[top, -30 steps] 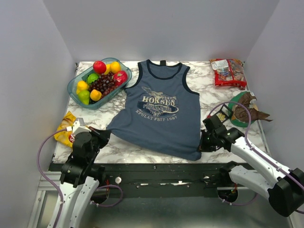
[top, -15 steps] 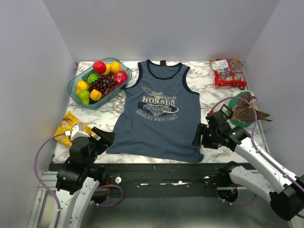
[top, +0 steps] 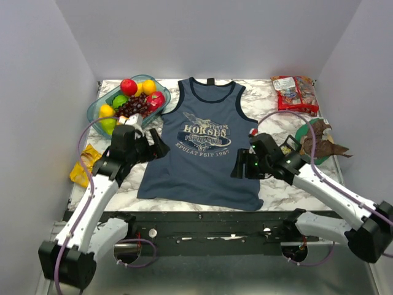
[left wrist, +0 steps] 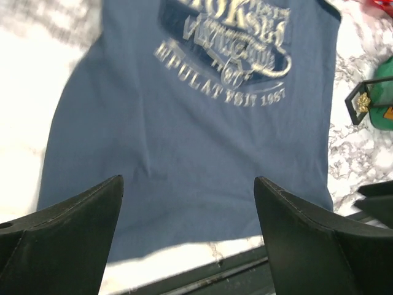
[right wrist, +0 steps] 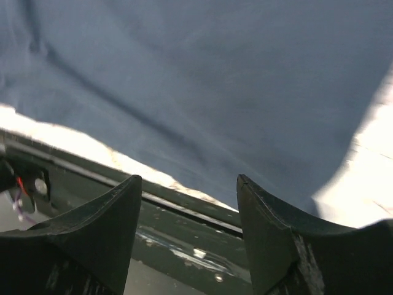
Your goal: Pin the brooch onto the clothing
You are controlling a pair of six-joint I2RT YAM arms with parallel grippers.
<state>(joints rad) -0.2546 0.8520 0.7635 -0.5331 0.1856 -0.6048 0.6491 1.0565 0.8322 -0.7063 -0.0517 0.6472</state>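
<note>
**A:** What is the surface like?
**B:** The surface (top: pixel 270 114) is white marble with grey veins. Pale grey walls (top: pixel 209 37) close it in at the left, back and right, and a dark rail (top: pixel 209 218) runs along the near edge.
**A:** And the tank top (top: pixel 202 166)?
**B:** It lies flat in the middle, with its neck toward the back wall and its hem just short of the rail.
**A:** The brooch (left wrist: pixel 363 102)?
**B:** It's gold and sits in a small black-framed box (top: pixel 287 148) right of the shirt, beside the green plate (top: pixel 305 132).
**A:** What's at the edges?
**B:** A fruit tray (top: pixel 97 110) is far left, a red snack bag (top: pixel 295 92) far right, and a yellow bag (top: pixel 83 169) at the left edge.
**A:** The pincers?
**B:** The left pincer (left wrist: pixel 188 181) is above the shirt's left side, spread wide and empty. The right pincer (right wrist: pixel 188 179) is above the lower right hem, parted less wide and also empty.
**A:** Any free room?
**B:** There are bare marble strips on either side of the shirt.
</note>
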